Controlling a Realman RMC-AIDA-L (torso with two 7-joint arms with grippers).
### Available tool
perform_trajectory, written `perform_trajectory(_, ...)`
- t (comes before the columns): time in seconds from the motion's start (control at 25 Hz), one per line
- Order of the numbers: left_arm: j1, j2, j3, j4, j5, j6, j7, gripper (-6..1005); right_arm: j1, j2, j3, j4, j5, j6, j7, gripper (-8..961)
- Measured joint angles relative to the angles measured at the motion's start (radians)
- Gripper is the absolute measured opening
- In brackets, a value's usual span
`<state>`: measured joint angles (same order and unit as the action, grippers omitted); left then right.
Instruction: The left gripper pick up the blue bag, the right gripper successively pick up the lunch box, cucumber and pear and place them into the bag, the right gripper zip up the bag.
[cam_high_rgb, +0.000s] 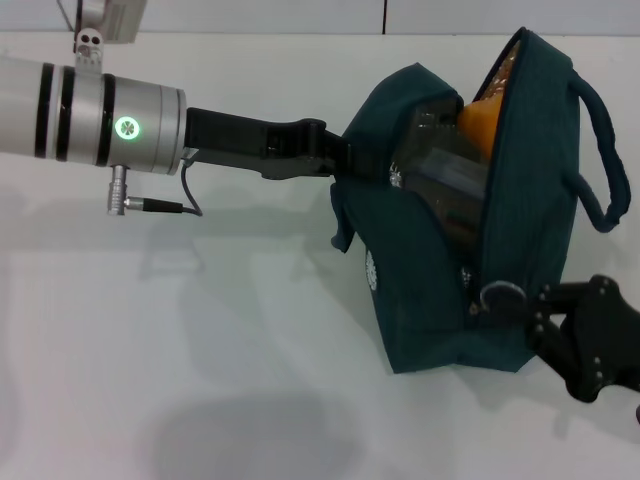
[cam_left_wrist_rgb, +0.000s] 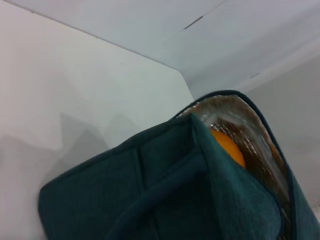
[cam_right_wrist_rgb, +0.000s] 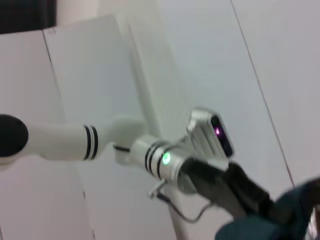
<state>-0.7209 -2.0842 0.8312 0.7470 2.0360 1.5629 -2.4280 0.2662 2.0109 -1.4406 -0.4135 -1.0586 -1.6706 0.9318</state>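
1. Table (cam_high_rgb: 200, 380); white, bare surface all round the bag; grey shadow on it in front of the bag.
2. Bag (cam_high_rgb: 430, 300); dark teal, standing on the table, the landmark here; top tilted back and open along the zipper line; silver lining shows at the mouth in the left wrist view (cam_left_wrist_rgb: 240, 125); white round logo on its left face; one loop handle hangs off its right side, the other on its left side; a corner of it shows in the right wrist view (cam_right_wrist_rgb: 295, 215).
3. Left gripper (cam_high_rgb: 335, 160); black claw on a silver arm, reaching in from the left of the bag, at the bag's upper left edge; fingers clamped on the fabric/handle there; tips buried in the cloth; seen also in the right wrist view (cam_right_wrist_rgb: 265, 207), touching the bag.
4. Right gripper (cam_high_rgb: 505, 298); black, at the bag's lower right, down by the zipper's low end; tip touching the bag at the seam; fingers together.
5. Lunch box (cam_high_rgb: 450, 185); clear, inside the bag, seen through the open mouth, below the pear.
6. Pear (cam_high_rgb: 478, 122); orange, inside the bag near the top of the opening; left wrist view (cam_left_wrist_rgb: 227, 146) shows it against the lining.
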Motion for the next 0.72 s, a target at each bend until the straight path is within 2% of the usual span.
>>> perform_trajectory(0.4,0.02,-0.001,-0.001,0.0,-0.033,-0.002,0.068,47,0.043,0.004,-0.011,-0.002,0.076,-0.007,-0.048,8)
perform_trajectory(0.72,0.083,-0.001,-0.002,-0.006,-0.18,-0.023,0.207,78,0.053,0.005,-0.025,0.011,0.07,0.007,-0.048,8)
